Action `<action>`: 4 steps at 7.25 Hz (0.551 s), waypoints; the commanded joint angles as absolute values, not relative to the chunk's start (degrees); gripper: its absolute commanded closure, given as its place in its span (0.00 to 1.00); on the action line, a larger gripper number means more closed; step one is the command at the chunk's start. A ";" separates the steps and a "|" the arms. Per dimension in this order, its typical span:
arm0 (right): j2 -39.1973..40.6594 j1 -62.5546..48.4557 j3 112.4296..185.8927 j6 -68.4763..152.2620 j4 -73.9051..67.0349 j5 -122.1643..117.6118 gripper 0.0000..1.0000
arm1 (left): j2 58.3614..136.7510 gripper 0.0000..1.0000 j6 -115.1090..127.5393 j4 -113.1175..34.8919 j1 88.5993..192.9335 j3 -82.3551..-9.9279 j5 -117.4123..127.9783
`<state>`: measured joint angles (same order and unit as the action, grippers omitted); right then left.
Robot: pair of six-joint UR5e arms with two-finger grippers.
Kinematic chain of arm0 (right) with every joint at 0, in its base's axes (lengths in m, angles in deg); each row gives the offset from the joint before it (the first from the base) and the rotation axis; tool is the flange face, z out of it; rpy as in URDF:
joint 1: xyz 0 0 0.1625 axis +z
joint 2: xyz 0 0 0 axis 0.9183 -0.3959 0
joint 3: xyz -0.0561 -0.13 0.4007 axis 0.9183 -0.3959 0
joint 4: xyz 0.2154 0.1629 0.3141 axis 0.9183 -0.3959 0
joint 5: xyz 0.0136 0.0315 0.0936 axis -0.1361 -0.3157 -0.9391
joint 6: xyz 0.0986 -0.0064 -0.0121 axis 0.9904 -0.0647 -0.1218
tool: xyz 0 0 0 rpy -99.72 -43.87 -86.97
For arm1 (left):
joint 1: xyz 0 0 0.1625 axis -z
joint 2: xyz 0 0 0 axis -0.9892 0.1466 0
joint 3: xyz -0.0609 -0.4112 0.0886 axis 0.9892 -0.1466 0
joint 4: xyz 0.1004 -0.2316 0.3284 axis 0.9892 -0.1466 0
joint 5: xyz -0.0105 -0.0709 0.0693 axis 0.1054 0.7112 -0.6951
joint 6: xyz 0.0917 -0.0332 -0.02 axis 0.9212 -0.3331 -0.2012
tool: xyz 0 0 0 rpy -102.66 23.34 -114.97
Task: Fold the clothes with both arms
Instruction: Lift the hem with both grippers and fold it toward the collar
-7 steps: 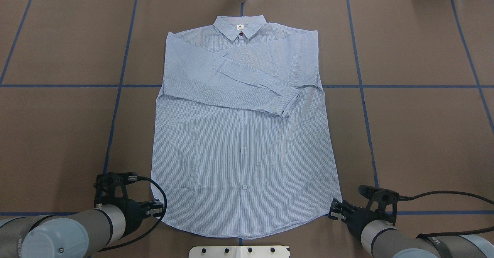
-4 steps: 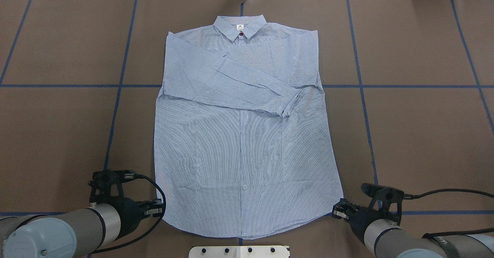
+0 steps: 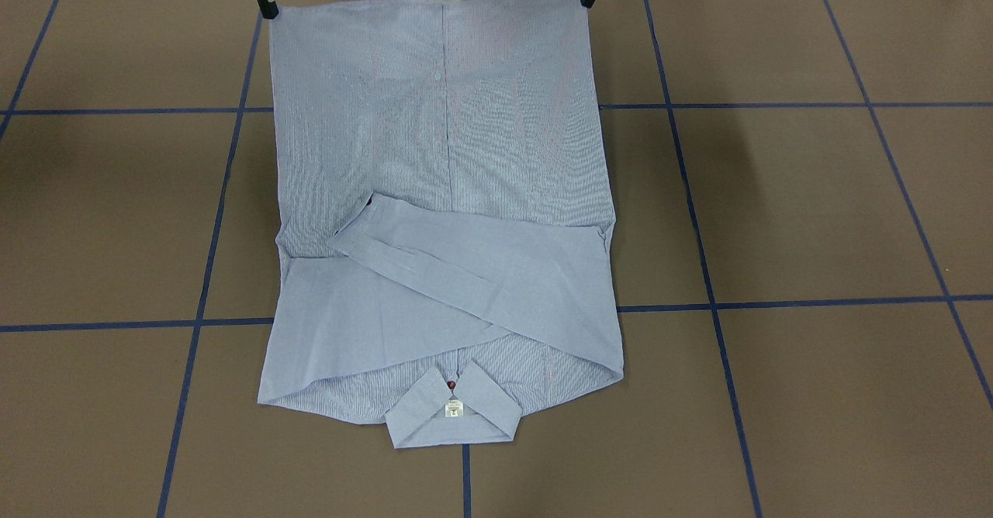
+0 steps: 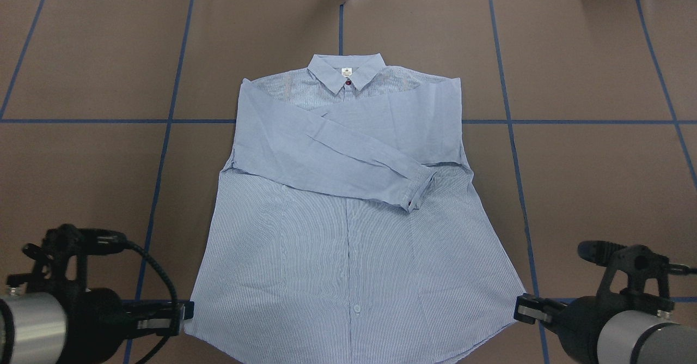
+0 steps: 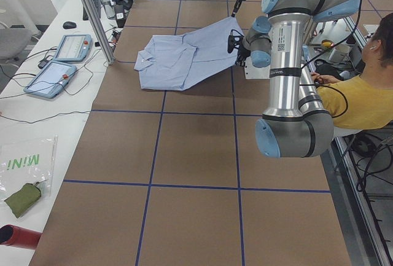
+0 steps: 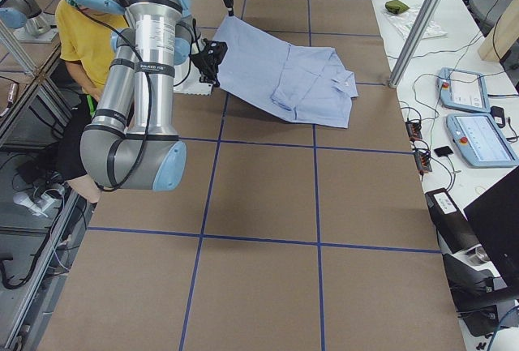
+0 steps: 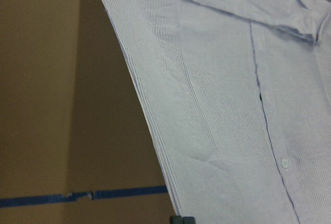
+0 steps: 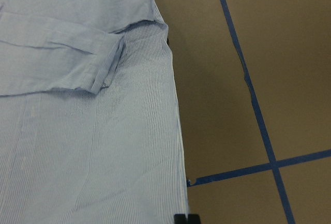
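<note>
shirt [image 4: 348, 233] | light blue-and-white fine stripe, long sleeves [image 4: 370, 162], buttoned, front up | both sleeves folded across chest | collar [image 4: 346, 72] end lies flat, far side | hem [image 3: 434, 5] end lifted, stretched wide | left gripper [image 4: 185, 310] pinches one hem corner, right gripper [image 4: 520, 306] the other

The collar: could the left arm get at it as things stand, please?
Probably not now: the left gripper is clamped on the shirt's hem corner, holding it up. Nothing covers the collar, but it lies at the far end.
</note>
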<state>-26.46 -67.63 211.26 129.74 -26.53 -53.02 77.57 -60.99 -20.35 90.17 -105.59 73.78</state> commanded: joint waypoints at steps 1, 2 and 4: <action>-24.74 -64.50 212.53 129.63 -28.38 -53.70 1.00 | 81.73 1.00 -56.49 -14.77 95.89 -106.20 78.76; -22.82 -60.83 210.26 128.93 -28.81 -53.78 1.00 | 85.92 1.00 -56.05 -14.77 97.99 -100.16 78.32; -13.02 -50.04 203.24 123.51 -29.43 -55.62 1.00 | 96.72 1.00 -49.93 -14.68 106.75 -88.90 78.58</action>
<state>-19.13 -56.68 207.38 126.99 -28.91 -54.28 90.51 -53.68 -14.84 101.37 -95.30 78.36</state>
